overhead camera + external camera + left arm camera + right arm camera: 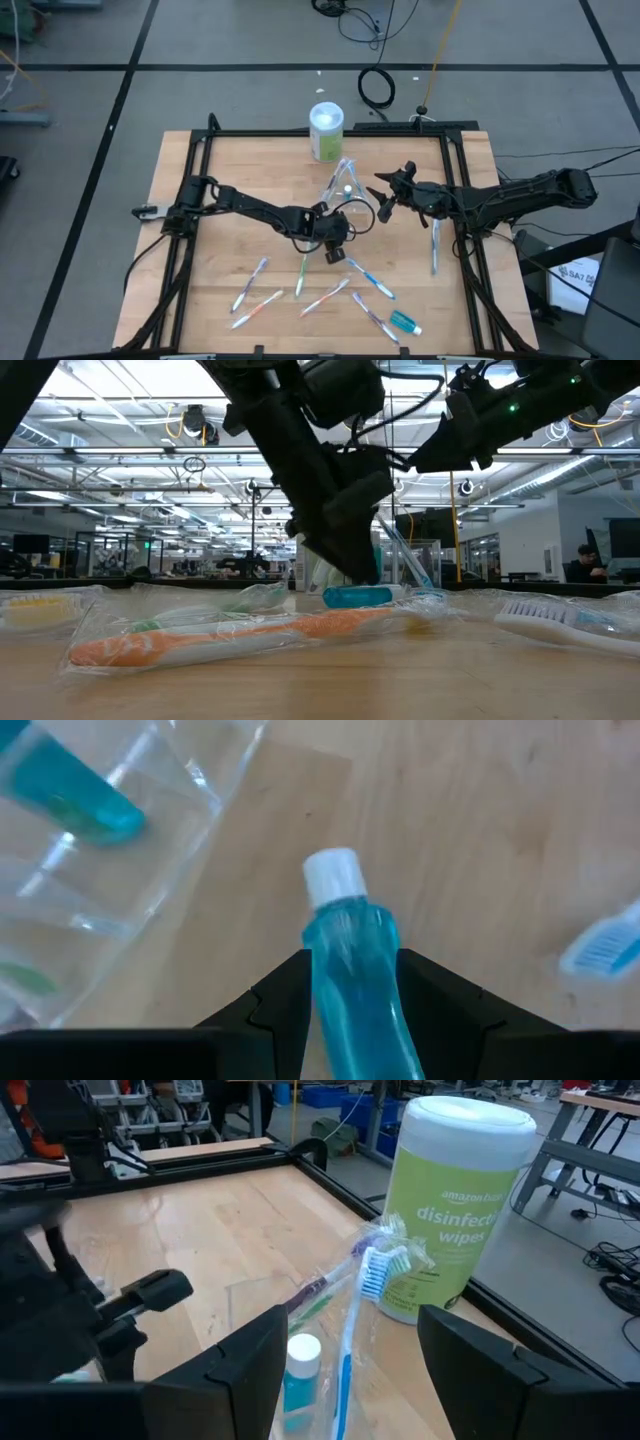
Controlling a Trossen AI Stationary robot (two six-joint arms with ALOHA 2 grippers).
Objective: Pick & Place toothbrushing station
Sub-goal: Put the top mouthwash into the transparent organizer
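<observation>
A clear plastic bag (pixel 345 190) lies mid-table with toothbrushes and a teal tube (pixel 298 1375) inside. My left gripper (pixel 335 250) sits just near of the bag, part open over a second teal tube with a white cap (pixel 345 970). My right gripper (pixel 383 197) is open at the bag's right side. In its wrist view the fingers (pixel 250 1360) stand on either side of the bag's contents, and I cannot tell whether they touch. Several wrapped toothbrushes (pixel 325 297) and a third teal tube (pixel 403 322) lie near the front edge. My left gripper holds its two fingers part open over the teal tube's body (pixel 340 995), behind the white cap (pixel 332 875), which points away from the gripper. The fingers stand at the tube's two sides. In the low view the tube (pixel 355 595) lies about level, on the table.
A green disinfecting-wipes canister (pixel 326 130) stands at the table's far edge, just behind the bag. One toothbrush (pixel 435 250) lies alone at the right, under my right arm. A black frame (pixel 190 150) runs round the tabletop. Bare wood (pixel 230 165) lies at the far left.
</observation>
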